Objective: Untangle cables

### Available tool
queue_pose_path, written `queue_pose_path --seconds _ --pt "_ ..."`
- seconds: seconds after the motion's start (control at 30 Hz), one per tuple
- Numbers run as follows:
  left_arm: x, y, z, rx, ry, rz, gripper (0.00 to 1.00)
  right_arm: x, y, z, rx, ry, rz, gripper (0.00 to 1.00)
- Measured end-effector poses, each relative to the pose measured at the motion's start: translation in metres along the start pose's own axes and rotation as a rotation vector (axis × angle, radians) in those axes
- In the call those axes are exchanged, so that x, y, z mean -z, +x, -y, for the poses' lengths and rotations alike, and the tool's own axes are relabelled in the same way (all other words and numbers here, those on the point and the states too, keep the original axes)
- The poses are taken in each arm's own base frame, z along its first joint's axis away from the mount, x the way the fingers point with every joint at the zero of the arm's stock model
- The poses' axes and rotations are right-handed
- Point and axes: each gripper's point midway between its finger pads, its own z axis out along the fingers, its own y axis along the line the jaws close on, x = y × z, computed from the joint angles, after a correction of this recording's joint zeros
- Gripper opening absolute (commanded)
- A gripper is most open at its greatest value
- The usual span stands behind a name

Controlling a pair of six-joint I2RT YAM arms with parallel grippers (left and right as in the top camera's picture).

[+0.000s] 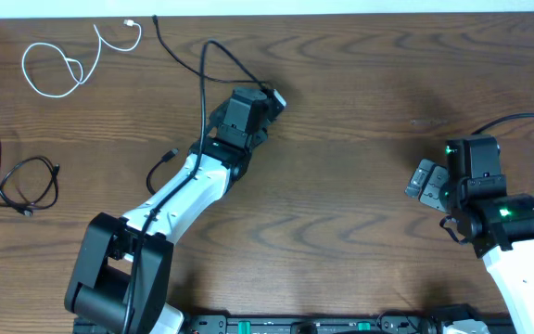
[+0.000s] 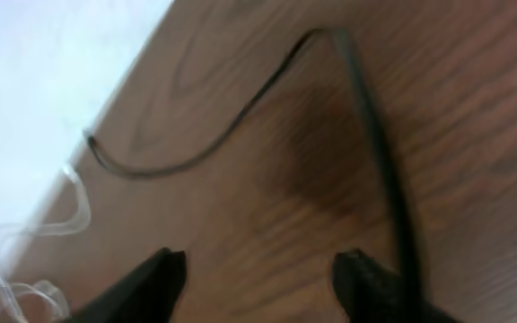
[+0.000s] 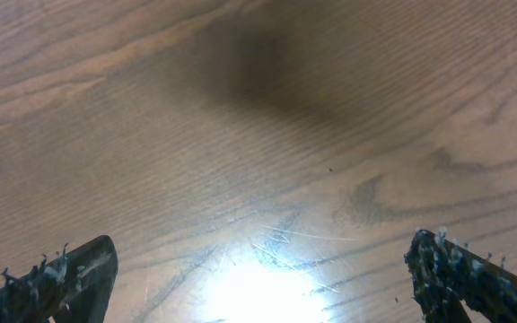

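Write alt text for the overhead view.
Three cables lie apart on a wooden table: a white cable top left, a short black cable far left, a longer black cable by the left gripper. The right gripper is open, far right.

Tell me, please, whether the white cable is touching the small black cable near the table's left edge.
Apart. The overhead view shows bare table between the white cable and the small black cable.

The table (image 1: 360, 111) is dark brown wood with a wavy grain, and a glare patch shows on it in the right wrist view. In the upper left of the overhead frame a white cable (image 1: 49, 93) lies in loose loops. Below it, at the left edge, a short black cable (image 1: 40, 160) lies coiled, well apart. A longer black cable (image 1: 179, 51) trails from the top edge toward centre-left.
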Motion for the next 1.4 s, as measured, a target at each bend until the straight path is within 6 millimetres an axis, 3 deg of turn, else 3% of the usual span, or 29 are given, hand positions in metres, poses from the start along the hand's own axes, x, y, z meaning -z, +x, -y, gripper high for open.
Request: queue_pose_path --seconds 0.13,0.27,0.3,0.37,0.53,0.67,0.73,0.87,0.93,1.0,1.1,1.4 --pt "0.001 0.009 0.006 0.178 0.022 -0.036 0.8 0.0 0.0 0.0 0.0 0.0 0.0 0.99" --pt "0.011 0.006 0.005 0.38 0.043 -0.03 0.87 0.0 0.0 0.0 0.0 0.0 0.0 0.99" --pt "0.018 0.002 0.005 0.424 0.06 -0.017 0.94 0.0 0.0 0.0 0.0 0.0 0.0 0.99" --pt "0.034 -0.009 0.003 0.493 0.108 0.029 0.95 0.0 0.0 0.0 0.0 0.0 0.0 0.99" --pt "0.097 -0.047 -0.008 0.609 0.245 0.209 0.95 0.0 0.0 0.0 0.0 0.0 0.0 0.99" --pt "0.131 -0.053 -0.032 0.738 0.239 0.282 0.96 0.0 0.0 0.0 0.0 0.0 0.0 0.99" --pt "0.137 -0.045 -0.049 0.818 0.199 0.283 0.96 0.0 0.0 0.0 0.0 -0.001 0.0 0.99" --pt "0.131 0.015 -0.095 1.02 0.013 0.145 0.96 0.0 0.0 0.0 0.0 0.0 0.0 0.99" --pt "0.125 0.05 -0.102 1.08 -0.05 0.034 0.96 0.0 0.0 0.0 0.0 0.0 0.0 0.99" --pt "0.119 0.084 -0.099 1.137 -0.091 -0.096 0.96 0.0 0.0 0.0 0.0 0.0 -0.001 0.99" --pt "0.111 0.117 -0.083 1.179 -0.106 -0.262 0.96 0.0 0.0 0.0 0.0 0.0 0.0 0.99" --pt "0.076 0.161 -0.043 1.162 -0.094 -0.548 0.96 0.0 0.0 0.0 0.0 0.0 0.0 0.99"
